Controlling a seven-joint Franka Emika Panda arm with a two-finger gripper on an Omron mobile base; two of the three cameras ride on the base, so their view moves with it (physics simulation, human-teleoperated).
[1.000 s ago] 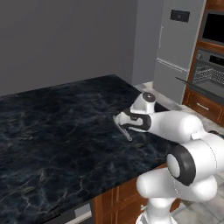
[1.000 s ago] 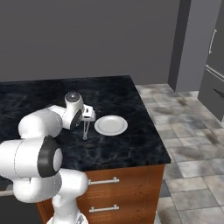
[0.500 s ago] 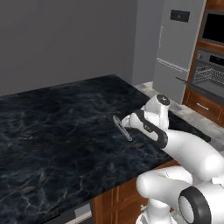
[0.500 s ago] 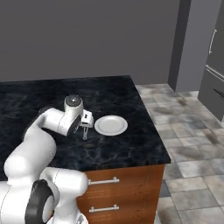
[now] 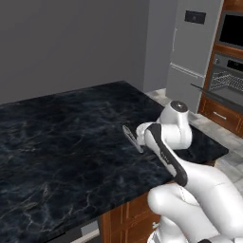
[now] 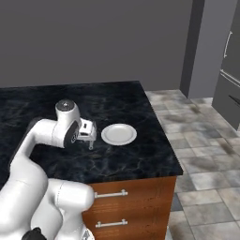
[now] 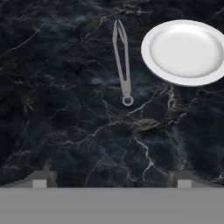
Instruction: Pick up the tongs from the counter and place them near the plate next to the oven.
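Our gripper hangs a little above the counter, pointing down, and it holds nothing. In the hand view the two grey finger tips stand wide apart at the bottom, with only black marble between them, so we read the jaws as fully spread.

Just ahead of the fingers lie the tongs, flat on the counter. Their two thin arms are almost closed together, and the joined end with a small ring points toward our hand. The other end points away. The tongs lie just beside the plate but do not touch it; a narrow strip of marble shows between them. In the right base view the plate sits near the counter's edge, to the right of the gripper.

We judge the tongs to be light, stiff and rather slippery, because they are slim smooth metal on a polished top. They are also very low, so the fingers must come down nearly to the marble. We think the best place to hold them is across the middle of the two arms, where pressing them together gives a firm hold.

The oven stands well apart, beyond the floor.
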